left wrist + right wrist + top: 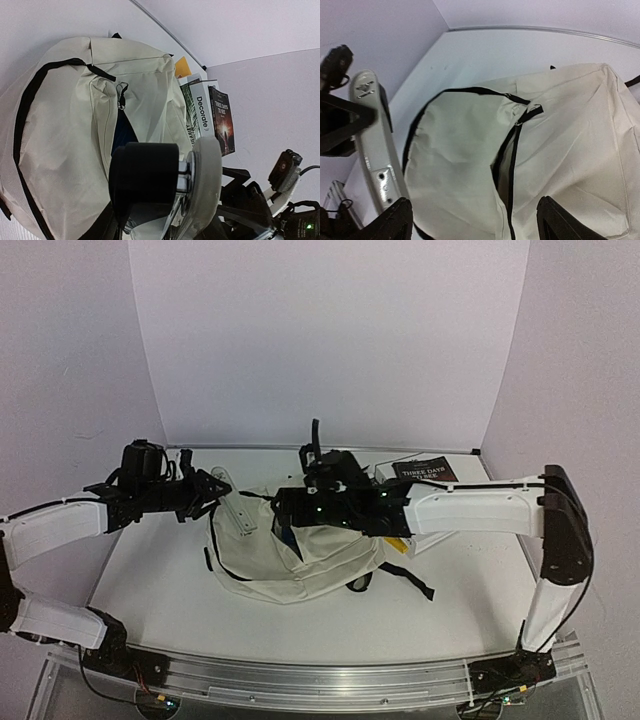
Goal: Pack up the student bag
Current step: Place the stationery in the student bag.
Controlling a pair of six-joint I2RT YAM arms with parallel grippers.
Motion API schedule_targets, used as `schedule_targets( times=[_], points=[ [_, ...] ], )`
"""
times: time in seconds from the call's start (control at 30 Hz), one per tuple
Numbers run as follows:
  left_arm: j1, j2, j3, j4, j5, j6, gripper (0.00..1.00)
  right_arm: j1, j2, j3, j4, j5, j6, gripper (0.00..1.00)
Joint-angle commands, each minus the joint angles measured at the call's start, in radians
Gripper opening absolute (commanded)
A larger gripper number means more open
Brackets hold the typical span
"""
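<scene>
The student bag (pixel 300 565) lies flat mid-table (pixel 150 590), its black zip partly open. The right gripper (pixel 477 225) hangs above it, fingers spread wide and grasping nothing. The left gripper (pixel 208 492) sits at the bag's left edge; its grip cannot be told. Books (pixel 425 470) lie near the back edge. White tabletop shows between the bag and the near edge.

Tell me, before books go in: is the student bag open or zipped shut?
Partly open: on the student bag the zipper gapes below its pull, showing dark lining in both wrist views.
</scene>
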Motion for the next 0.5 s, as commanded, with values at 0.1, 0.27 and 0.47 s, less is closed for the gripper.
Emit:
schedule_targets(
  times=[0.1,0.27,0.47],
  points=[
    [0.014,0.033,-0.01,0.064,0.081,0.014,0.24,0.034,0.189,0.2,-0.304,0.199,-0.056,0.83],
    [0.015,0.058,-0.04,0.112,0.116,-0.009,0.24,0.048,0.278,0.281,-0.365,0.274,-0.088,0.76],
    [0.015,0.104,-0.039,0.127,0.157,-0.007,0.24,0.058,0.349,0.36,-0.415,0.351,-0.108,0.61]
  ],
)
